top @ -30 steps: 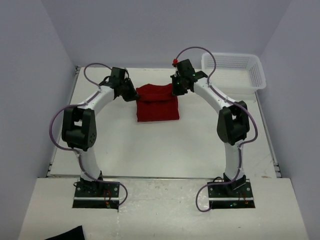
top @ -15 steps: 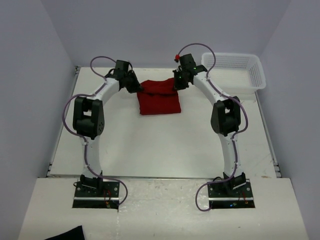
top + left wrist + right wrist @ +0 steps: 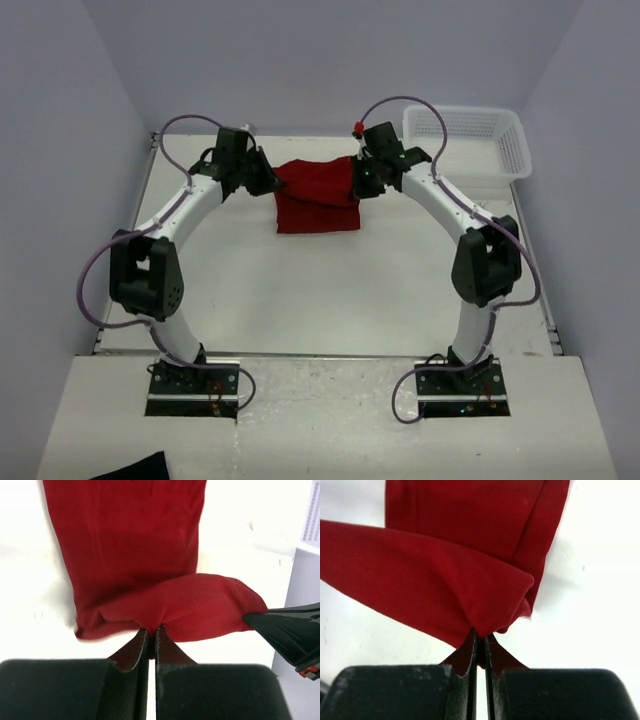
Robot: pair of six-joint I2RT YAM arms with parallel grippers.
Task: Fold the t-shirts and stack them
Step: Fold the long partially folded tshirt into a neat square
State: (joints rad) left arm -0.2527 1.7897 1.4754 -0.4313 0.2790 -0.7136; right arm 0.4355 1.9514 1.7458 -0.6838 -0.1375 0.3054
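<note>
The dark red t-shirt (image 3: 318, 200) lies on the white counter (image 3: 300, 290), just to the left of the white basket (image 3: 465, 112) and not touching it. It looks partly folded already, a neat narrow block, and most of it lies flat. The left fingers (image 3: 131, 655) are pressed tight together on the shirt corner farther from the basket. The right fingers (image 3: 461, 661) are pressed tight together on the corner nearer the basket. In both wrist views a little peak of red cloth is squeezed between the black tips, so each arm really has hold of the shirt. Both corners belong to the same edge, the near one, about level with the basket. I think each arm holds one corner so this edge stays straight between them and does not droop in the middle. The held edge is lifted a bit and curls over the flat part. That looks like the start of another fold, with this end going over the rest. The rest stays down on the counter, likely so it can be the base of the fold. No shirt is in the basket, so the stacking part is not done yet.
</note>
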